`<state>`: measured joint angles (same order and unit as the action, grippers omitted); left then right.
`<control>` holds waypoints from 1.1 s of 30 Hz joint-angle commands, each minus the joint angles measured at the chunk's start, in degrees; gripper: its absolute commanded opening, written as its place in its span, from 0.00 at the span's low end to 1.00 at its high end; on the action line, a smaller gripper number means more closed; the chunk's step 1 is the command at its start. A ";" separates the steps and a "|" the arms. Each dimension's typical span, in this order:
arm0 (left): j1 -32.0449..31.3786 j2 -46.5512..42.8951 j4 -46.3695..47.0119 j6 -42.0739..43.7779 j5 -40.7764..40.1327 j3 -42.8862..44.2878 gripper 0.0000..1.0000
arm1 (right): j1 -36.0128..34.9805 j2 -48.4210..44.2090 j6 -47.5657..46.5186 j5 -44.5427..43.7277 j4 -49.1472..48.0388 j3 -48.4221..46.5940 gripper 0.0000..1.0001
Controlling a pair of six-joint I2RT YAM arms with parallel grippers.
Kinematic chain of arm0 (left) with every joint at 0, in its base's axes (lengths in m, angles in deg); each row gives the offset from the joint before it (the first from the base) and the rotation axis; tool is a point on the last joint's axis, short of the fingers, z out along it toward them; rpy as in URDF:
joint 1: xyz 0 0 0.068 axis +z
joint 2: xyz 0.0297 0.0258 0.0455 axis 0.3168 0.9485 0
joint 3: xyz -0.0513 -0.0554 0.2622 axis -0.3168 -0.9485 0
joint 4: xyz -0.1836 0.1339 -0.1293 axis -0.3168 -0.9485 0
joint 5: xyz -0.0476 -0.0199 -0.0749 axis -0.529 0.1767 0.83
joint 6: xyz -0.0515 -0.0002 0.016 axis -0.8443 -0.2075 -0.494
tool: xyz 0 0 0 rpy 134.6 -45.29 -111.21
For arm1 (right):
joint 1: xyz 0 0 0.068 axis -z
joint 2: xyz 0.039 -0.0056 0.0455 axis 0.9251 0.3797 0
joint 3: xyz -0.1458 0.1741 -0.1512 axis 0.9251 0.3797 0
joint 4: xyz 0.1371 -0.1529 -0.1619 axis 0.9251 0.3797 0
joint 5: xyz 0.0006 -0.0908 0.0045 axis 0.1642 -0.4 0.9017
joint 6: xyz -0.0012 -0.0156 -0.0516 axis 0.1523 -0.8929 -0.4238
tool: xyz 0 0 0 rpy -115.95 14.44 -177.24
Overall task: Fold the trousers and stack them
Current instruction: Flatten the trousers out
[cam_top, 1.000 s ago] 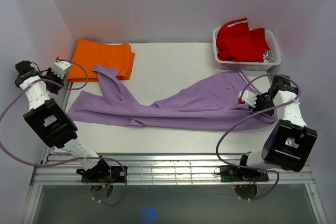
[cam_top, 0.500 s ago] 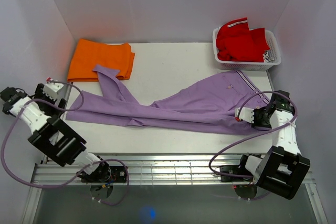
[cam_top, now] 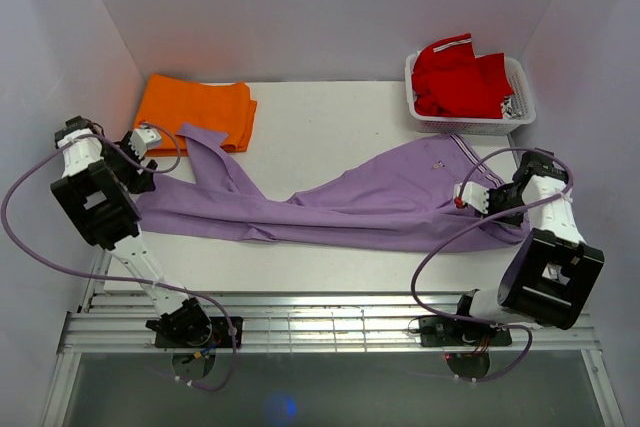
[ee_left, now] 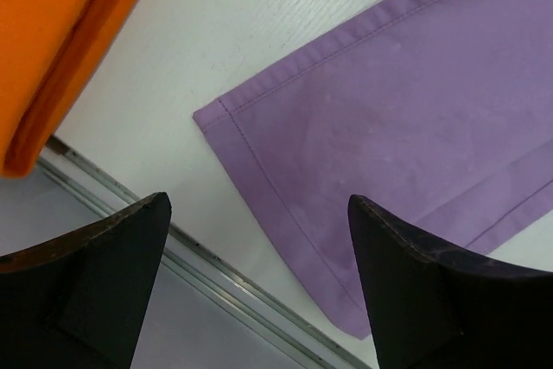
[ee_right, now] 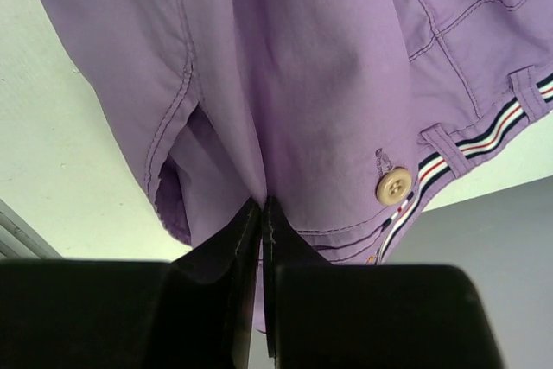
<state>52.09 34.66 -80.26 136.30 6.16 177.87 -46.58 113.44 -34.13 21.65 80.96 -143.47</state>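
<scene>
While the left gripper [ee_left: 259,213] stands with its fingers wide apart and nothing between them, it hovers just above the hem [ee_left: 259,177] of one trouser leg, near the left edge of the table [cam_top: 330,117]. The right gripper [ee_right: 262,213] is pressed together on a pinch of lilac cloth just below the waistband [ee_right: 484,131], beside a pale button [ee_right: 395,185], so it holds the trousers [cam_top: 350,202] at the waist end.

The trousers lie at full length across the table, waist to the right and legs to the left. The legs are splayed apart: one runs flat toward the left gripper, and the other angles up to the edge of the orange garment [cam_top: 195,112].

No fold shows yet, so the job looks to be at its start. By my reading, the legs have to be laid one on the other, the length folded over, and the bundle set on a stack. The orange garment, folded flat at the far left, is the likely place for it.

A white basket [cam_top: 520,77] stands at the far right corner, just beyond the waistband. A red garment [cam_top: 455,77] with white trim is heaped in it above the rim. The orange garment sits on the bare table, in no container.
</scene>
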 commanded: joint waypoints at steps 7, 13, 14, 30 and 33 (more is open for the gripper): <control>-1.63 8.94 -3.45 7.97 -2.97 6.87 0.96 | -0.89 2.97 2.08 -1.87 2.20 -3.42 0.08; -4.62 5.69 4.28 8.49 -3.32 -4.38 0.91 | -1.06 3.50 2.79 -2.66 1.76 -2.63 0.08; -4.88 5.08 5.16 8.76 -3.59 -5.52 0.89 | -1.06 3.50 2.79 -2.66 1.76 -2.54 0.08; -1.38 -2.30 10.35 -4.41 6.41 4.92 0.00 | -0.80 4.38 6.21 -1.26 -3.69 -4.99 0.08; 2.75 -8.36 11.15 -2.60 13.71 4.05 0.00 | -0.54 2.29 5.95 0.15 -3.60 -5.44 0.08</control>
<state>50.61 36.08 -72.44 134.05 11.34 179.97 -47.54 117.79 -28.82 20.93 79.45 -145.76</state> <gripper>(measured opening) 0.015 0.079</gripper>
